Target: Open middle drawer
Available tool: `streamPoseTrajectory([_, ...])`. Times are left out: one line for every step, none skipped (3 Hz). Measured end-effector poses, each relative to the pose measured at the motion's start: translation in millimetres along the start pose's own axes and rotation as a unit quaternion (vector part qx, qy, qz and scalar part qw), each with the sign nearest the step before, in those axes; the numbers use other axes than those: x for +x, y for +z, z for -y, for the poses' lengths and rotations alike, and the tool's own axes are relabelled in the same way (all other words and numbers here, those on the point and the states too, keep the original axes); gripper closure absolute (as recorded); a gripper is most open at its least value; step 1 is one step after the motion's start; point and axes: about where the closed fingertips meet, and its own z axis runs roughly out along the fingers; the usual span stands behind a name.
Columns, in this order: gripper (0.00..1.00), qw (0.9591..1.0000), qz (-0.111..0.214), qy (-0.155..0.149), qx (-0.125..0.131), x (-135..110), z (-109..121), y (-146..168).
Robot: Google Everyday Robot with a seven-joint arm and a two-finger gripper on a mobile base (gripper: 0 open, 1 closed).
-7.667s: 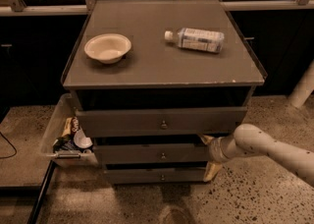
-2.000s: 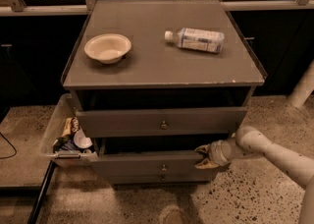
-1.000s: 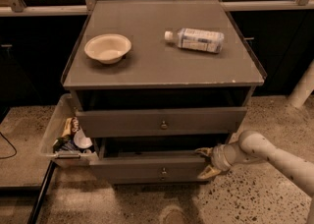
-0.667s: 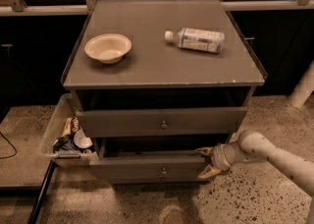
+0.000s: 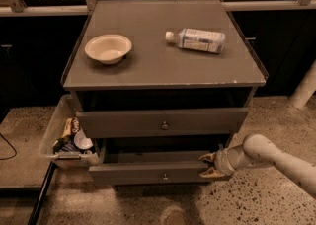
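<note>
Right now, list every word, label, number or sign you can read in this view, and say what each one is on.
No text here can be read.
Label of the water bottle on the cabinet top: printed, too blurred to read.
Snack packets in the clear bin left of the cabinet: markings too small to read.
Middle drawer, bowl and the gripper at that drawer's right end: no writing seen.
</note>
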Motion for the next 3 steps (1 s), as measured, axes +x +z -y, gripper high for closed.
streamPoseTrajectory([1.0,1.0,0.001,-0.003,0.0,0.1,-13.6,-3.3])
streamPoseTrajectory([0.81,1.0,0.001,-0.003,0.0,-1.0,-14.9,-2.9])
streamPoseTrajectory([0.58,1.0,0.001,-0.003,0.0,-1.0,-14.9,-2.9])
